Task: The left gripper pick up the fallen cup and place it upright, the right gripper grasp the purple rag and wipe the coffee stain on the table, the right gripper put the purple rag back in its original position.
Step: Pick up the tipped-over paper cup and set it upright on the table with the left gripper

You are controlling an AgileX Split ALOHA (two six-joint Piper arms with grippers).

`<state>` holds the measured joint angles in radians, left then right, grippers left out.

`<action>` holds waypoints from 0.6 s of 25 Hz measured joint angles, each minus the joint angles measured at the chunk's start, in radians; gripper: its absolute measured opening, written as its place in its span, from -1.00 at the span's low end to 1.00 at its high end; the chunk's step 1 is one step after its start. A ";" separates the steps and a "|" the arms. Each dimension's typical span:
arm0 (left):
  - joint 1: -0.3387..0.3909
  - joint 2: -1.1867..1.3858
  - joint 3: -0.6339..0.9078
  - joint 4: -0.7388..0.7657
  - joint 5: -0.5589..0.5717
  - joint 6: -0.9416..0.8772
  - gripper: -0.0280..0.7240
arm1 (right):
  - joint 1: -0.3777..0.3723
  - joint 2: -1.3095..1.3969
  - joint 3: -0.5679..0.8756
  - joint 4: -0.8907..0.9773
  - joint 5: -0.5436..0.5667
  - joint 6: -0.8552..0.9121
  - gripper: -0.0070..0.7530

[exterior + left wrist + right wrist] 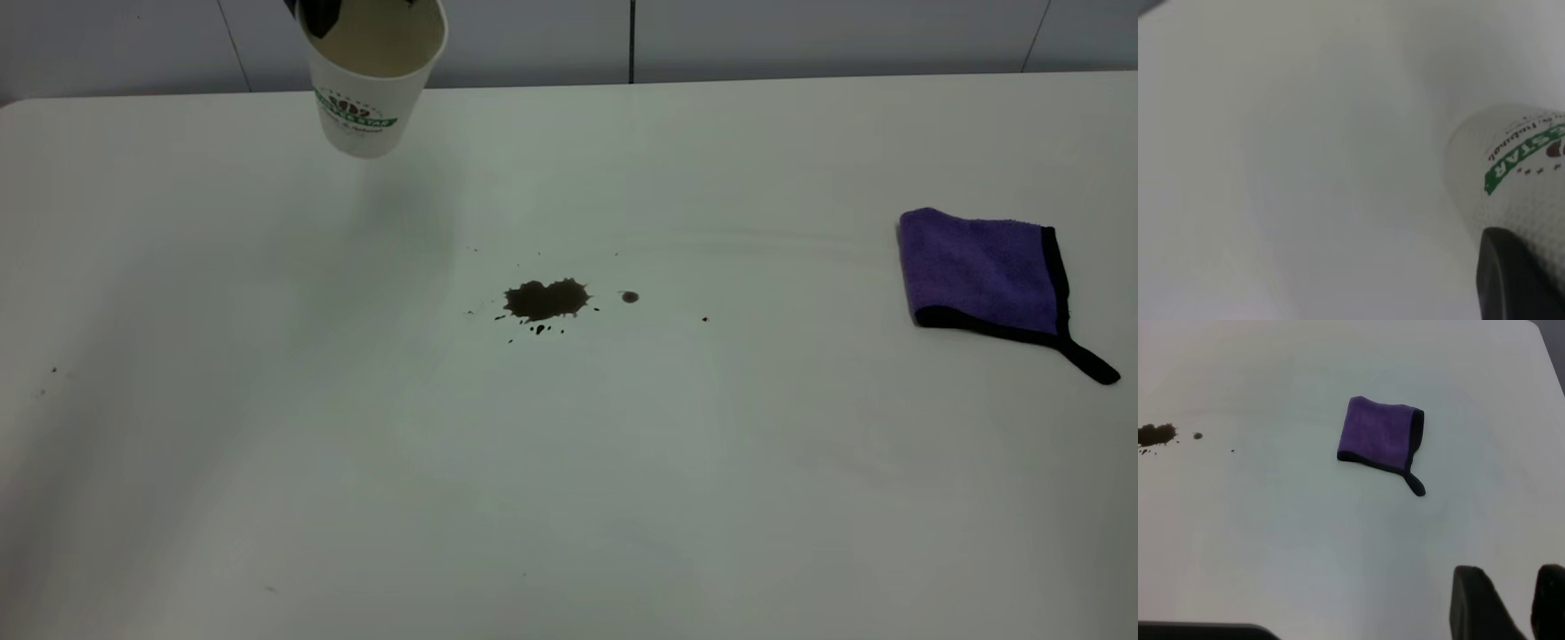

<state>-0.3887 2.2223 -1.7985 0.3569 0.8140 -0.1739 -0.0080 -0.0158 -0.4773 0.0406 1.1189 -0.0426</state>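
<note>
Exterior view: my left claw grips the cup, green banner reading "STAR", aloft over the worktop. My right claw hangs slightly parted, apart from the purple rag; the coffee stain lies mid-worktop.

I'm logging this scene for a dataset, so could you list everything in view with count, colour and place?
cup: one, white with green banner logo, held mouth-up above the far left of the table.
coffee stain: one, dark brown with small splatter dots, near the table's middle.
purple rag: one, purple with black edging and a black tail, folded at the table's right side.
table: one, white, filling the view.
left gripper: one, black, gripping the cup's rim at the top edge of the exterior view.
right gripper: one, black, above the table, apart from the rag.
</note>
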 joint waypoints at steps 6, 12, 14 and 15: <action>0.178 0.047 -0.001 -0.379 -0.009 0.268 -0.90 | 0.000 0.000 0.000 0.000 0.000 0.000 -0.35; 0.241 0.156 -0.001 -0.561 -0.058 0.414 -0.89 | 0.000 0.000 0.000 0.000 0.000 0.000 -0.35; 0.241 0.182 -0.001 -0.576 -0.073 0.430 -0.88 | 0.000 0.000 0.000 0.000 0.000 0.000 -0.35; 0.241 0.191 -0.001 -0.580 -0.081 0.434 -0.84 | 0.000 0.000 0.000 0.000 0.000 0.000 -0.35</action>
<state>-0.1477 2.4134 -1.7994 -0.2232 0.7328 0.2602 -0.0080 -0.0158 -0.4773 0.0406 1.1189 -0.0426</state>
